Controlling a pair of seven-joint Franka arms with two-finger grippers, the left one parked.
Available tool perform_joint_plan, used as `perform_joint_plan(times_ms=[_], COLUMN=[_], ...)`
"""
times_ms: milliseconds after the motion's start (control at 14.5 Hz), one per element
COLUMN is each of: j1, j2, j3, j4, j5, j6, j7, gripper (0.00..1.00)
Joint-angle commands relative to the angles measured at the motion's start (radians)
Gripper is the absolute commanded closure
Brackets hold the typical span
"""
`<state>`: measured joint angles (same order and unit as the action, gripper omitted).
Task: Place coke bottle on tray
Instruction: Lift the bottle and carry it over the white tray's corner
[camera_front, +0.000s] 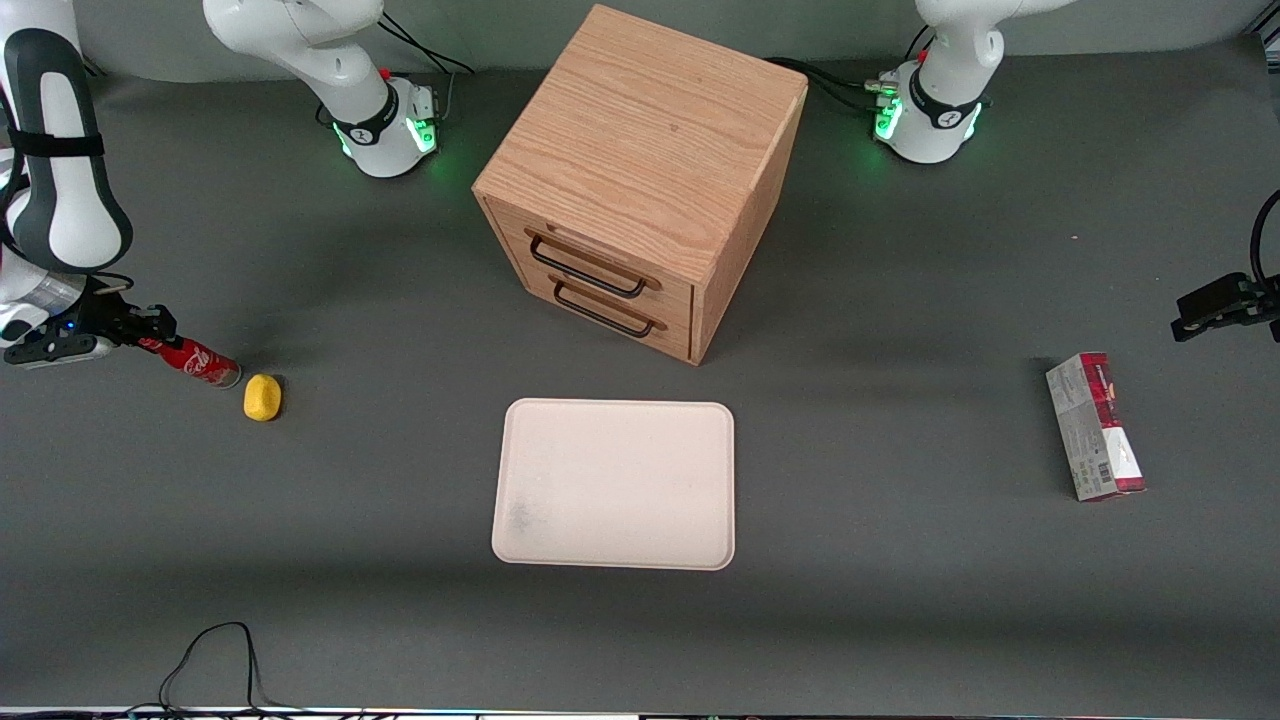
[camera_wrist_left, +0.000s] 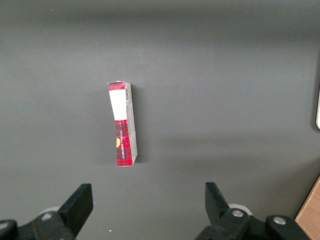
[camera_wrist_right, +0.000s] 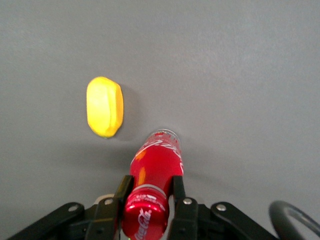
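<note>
The coke bottle (camera_front: 203, 363), small and red with white script, is at the working arm's end of the table, upright, its base low at the table surface. My right gripper (camera_front: 150, 332) is shut on the bottle's cap end. In the right wrist view the gripper (camera_wrist_right: 150, 192) has a finger pressed on each side of the bottle (camera_wrist_right: 157, 160). The pale cream tray (camera_front: 615, 485) lies flat and empty in the middle of the table, nearer the front camera than the cabinet and well apart from the bottle.
A small yellow lump (camera_front: 262, 397) sits close beside the bottle's base, and also shows in the right wrist view (camera_wrist_right: 104, 106). A wooden drawer cabinet (camera_front: 640, 180) stands farther back. A red-and-grey carton (camera_front: 1095, 427) lies toward the parked arm's end. A black cable (camera_front: 215, 660) loops at the front edge.
</note>
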<state>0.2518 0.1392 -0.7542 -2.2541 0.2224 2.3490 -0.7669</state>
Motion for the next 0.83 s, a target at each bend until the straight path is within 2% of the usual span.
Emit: perform_joint_plan(times_ms=[0,138,207,483,759], j1=[0.012,0.014,0.014,0.010,0.010], j2=[0.000,-0.001,0.000,0.040,0.231], j3=[0.045,0.108,0.159,0.370,0.527], j4=[0.192,0.356,0.432,0.730,1.116], j5=[0.005,-0.067,-0.083,-0.097,-0.092], j6=[-0.260,-0.448,-0.514,-0.687,-0.848], j7=[0.100,0.231,0.297,0.546,0.704], gripper=[1.00,1.00,1.00,1.00,1.00])
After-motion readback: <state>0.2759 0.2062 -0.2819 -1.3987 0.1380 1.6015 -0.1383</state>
